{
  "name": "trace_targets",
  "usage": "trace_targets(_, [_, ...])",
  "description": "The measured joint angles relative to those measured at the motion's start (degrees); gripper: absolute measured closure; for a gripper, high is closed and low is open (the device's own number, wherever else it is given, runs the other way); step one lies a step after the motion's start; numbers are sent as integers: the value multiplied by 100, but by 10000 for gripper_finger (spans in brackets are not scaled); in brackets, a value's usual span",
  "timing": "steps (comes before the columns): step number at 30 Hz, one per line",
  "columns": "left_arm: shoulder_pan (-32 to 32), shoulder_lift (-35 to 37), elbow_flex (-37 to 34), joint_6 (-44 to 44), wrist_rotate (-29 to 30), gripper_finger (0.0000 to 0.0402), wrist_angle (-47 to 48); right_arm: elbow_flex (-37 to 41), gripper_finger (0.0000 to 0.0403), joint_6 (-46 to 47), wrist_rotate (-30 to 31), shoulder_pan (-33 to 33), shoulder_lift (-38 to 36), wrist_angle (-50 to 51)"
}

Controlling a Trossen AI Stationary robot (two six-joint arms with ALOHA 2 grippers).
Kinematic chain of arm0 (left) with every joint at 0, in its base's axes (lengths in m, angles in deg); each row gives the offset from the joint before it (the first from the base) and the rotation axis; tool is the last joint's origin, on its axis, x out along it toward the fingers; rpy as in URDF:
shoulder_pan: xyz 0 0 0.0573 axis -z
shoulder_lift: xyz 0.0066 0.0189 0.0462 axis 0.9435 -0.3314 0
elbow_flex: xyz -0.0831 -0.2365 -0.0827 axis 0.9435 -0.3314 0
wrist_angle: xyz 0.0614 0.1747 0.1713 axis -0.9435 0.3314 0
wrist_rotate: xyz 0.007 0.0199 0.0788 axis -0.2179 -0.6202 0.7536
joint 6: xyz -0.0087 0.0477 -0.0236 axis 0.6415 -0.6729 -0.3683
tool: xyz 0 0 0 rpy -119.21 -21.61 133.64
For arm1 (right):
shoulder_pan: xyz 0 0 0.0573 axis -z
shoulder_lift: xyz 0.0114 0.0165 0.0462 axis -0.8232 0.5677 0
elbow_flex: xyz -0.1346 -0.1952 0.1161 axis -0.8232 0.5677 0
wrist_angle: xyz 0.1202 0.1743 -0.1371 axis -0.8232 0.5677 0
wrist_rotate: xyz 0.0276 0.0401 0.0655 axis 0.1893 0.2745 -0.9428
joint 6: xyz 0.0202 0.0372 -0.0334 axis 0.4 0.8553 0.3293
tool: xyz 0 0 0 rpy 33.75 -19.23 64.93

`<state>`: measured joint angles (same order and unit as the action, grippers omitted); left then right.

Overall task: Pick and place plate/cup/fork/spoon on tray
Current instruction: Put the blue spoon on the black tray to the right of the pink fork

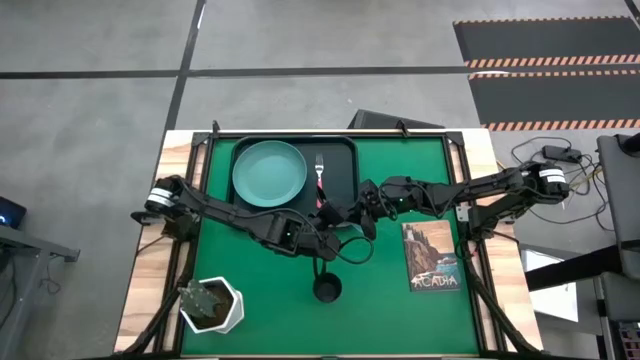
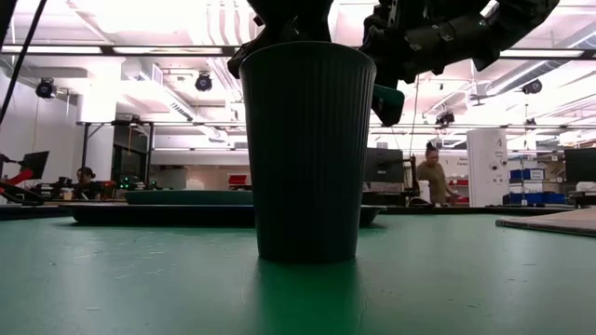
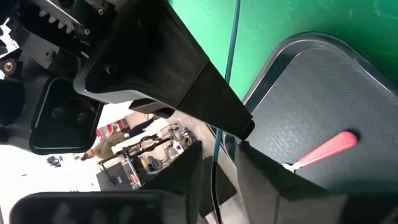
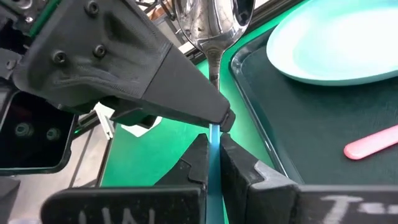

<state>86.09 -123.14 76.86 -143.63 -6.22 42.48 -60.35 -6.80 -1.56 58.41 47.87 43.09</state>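
The teal plate point(image 1: 269, 172) and the pink-handled fork point(image 1: 320, 175) lie on the black tray point(image 1: 342, 150) at the far side. The fork's handle also shows in the left wrist view point(image 3: 329, 148). The dark cup point(image 1: 327, 289) stands upright on the green mat near the front. My right gripper point(image 4: 217, 127) is by the tray's near right corner point(image 1: 362, 203), shut on the blue-handled spoon point(image 4: 214, 25). My left gripper point(image 3: 242, 138) is slightly open and empty, just near of the fork's handle end point(image 1: 327, 213). My right gripper pinches the spoon's light blue handle point(image 4: 213, 135) between its two fingers. The handle runs along the fingers and out past their tips, with the silver bowl point(image 4: 214, 22) ahead. The spoon is lifted clear, above the mat beside the tray's edge.
A white hexagonal plant pot point(image 1: 212, 305) stands at the near left corner. A book point(image 1: 432, 256) lies on the mat's right side. A dark cable point(image 1: 352, 250) loops beside my left gripper. People show in the room beyond the table.
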Motion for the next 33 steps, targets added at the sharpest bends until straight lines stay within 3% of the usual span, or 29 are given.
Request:
trace_targets(6, [13, 28, -2, 4, 97, 284, 2, 16, 394, 146, 5, 176, 0, 30])
trace_targets(12, [28, 150, 0, 43, 151, 276, 9, 54, 394, 207, 3, 408, 0, 46])
trace_targets(18, [31, 325, 0, 1023, 163, 276, 39, 231, 394, -21, 210, 707, -129, 39])
trace_targets(23, [31, 461, -4, 2073, 140, 276, 223, 627, 394, -458, 1170, 743, -519, 43])
trace_targets(27, [-1, 573, -81, 2860, -286, 276, 163, 1094, 394, -569, 2168, 592, -984, -131])
trace_targets(33, [-132, 647, -496, 3598, -630, 276, -787, 1753, 394, -751, 3683, 35, -1517, -678])
